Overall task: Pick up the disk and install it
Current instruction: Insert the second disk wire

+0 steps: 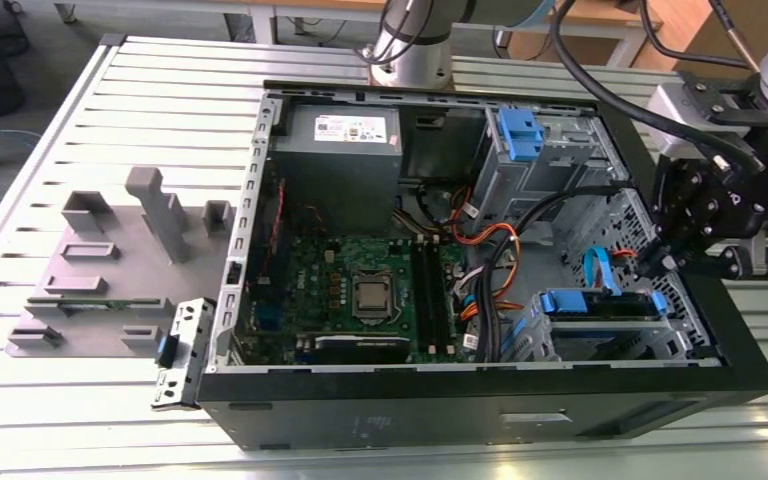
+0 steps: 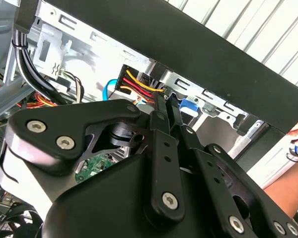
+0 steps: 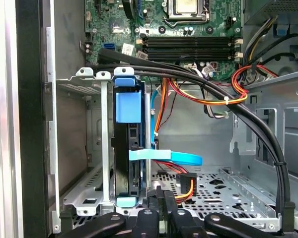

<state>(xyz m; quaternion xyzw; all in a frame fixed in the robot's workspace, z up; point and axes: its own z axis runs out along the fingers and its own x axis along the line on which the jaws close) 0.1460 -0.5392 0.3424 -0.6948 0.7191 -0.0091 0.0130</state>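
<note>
1. Exterior view: the gripper (image 1: 684, 262) hangs inside the open computer case (image 1: 491, 420), just above the drive cage (image 1: 598, 335) where the disk (image 1: 600, 304) sits.
2. Second wrist view: fingers (image 2: 159, 111) closed on something thin, aimed at coloured power wires (image 2: 136, 84).
3. First wrist view: the disk (image 3: 128, 148) stands on edge in its bay, just ahead of the fingertips, apparently seated.

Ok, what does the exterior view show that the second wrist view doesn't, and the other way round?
Exterior view: the grey fixture blocks on the slatted table, and the power-supply box. Second wrist view: a person's arm beyond the case. Both: the end effector, nearly shut, and the black case wall.
</note>
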